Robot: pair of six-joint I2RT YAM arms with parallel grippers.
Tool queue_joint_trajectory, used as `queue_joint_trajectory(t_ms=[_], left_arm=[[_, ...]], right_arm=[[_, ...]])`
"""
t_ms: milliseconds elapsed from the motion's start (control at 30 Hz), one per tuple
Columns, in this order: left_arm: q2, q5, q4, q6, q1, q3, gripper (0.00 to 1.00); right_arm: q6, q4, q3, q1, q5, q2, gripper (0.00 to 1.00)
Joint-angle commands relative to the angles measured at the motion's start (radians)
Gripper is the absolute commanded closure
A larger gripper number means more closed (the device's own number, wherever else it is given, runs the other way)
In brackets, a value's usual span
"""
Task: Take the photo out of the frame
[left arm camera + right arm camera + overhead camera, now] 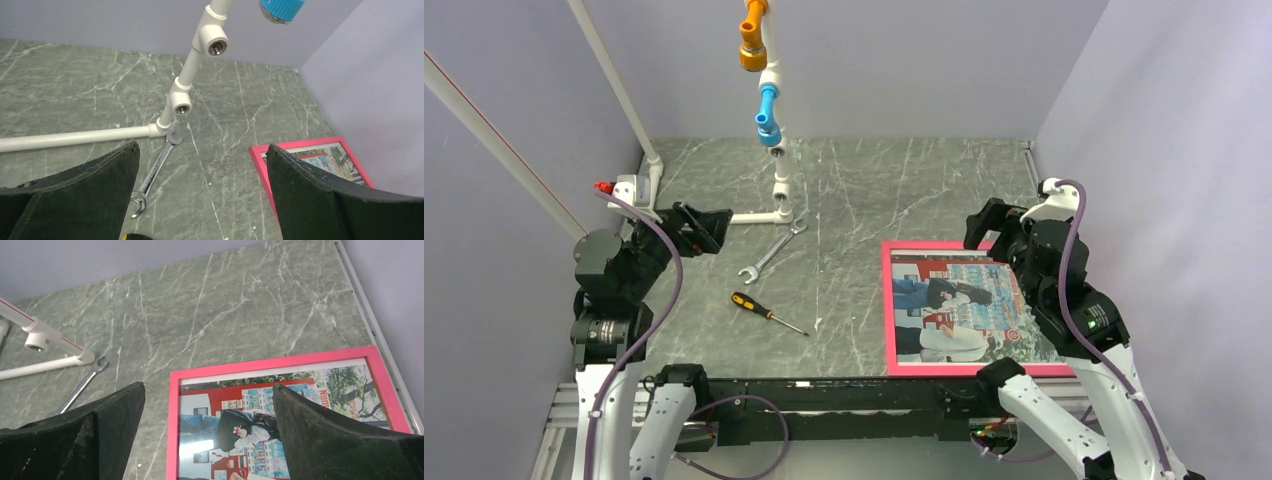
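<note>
- Top view. The frame (pixel 888 310) lies flat and face up at the near right corner of the table (pixel 854 190), with the photo (pixel 954 300) seated inside it. The right hand (pixel 990 226) hangs over the frame's far edge, spread wide and empty. The left hand (pixel 704 228), likewise spread and empty, sits near the table's left edge, well apart from the frame. A wrench (pixel 772 253) and a screwdriver (pixel 767 313) lie between them, near a white pipe assembly (pixel 781 190).
- Left wrist view. Only the frame's far part shows, with both far corners. The wrench lies just beside the pipe's foot. No writing is visible.
- Right wrist view. A glare patch on the photo suggests a glossy print or glazing; which one cannot be told.
  - The frame is judged light, stiff and thin-bordered. Lying flush, it offers little to pinch, so the outer border at a corner looks like the best hold.
  - The photo is probably a thin sheet that creases easily and is best taken by its margin.
  - Red lettering at the print's right side is too small to read, and no brand is legible.
</note>
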Motion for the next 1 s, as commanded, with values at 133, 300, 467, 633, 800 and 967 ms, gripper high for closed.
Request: queue_joint_trajectory(t_ms=[133, 300, 467, 633, 800, 967], left_arm=[[0.018, 0.024, -0.003, 0.032, -0.006, 0.018, 0.01], [0.021, 0.033, 0.007, 0.02, -0.007, 0.0, 0.01], [0.046, 0.06, 0.008, 0.003, -0.019, -0.026, 0.01], [0.093, 0.07, -0.101, 0.075, -0.04, -0.025, 0.01], [0.085, 0.078, -0.154, 0.088, -0.041, -0.059, 0.01], [0.08, 0.141, -0.159, 0.061, -0.042, -0.103, 0.01]], right_arm=[[0.046, -0.017, 0.017, -0.003, 0.025, 0.023, 0.0], [0.068, -0.012, 0.007, -0.004, 0.029, 0.05, 0.0], [0.177, -0.026, -0.029, -0.005, 0.042, 0.119, 0.0], [0.19, -0.022, -0.06, -0.007, -0.036, 0.231, 0.0], [0.186, 0.031, -0.108, -0.009, -0.09, 0.314, 0.06], [0.202, 0.063, -0.122, -0.006, -0.184, 0.426, 0.16]])
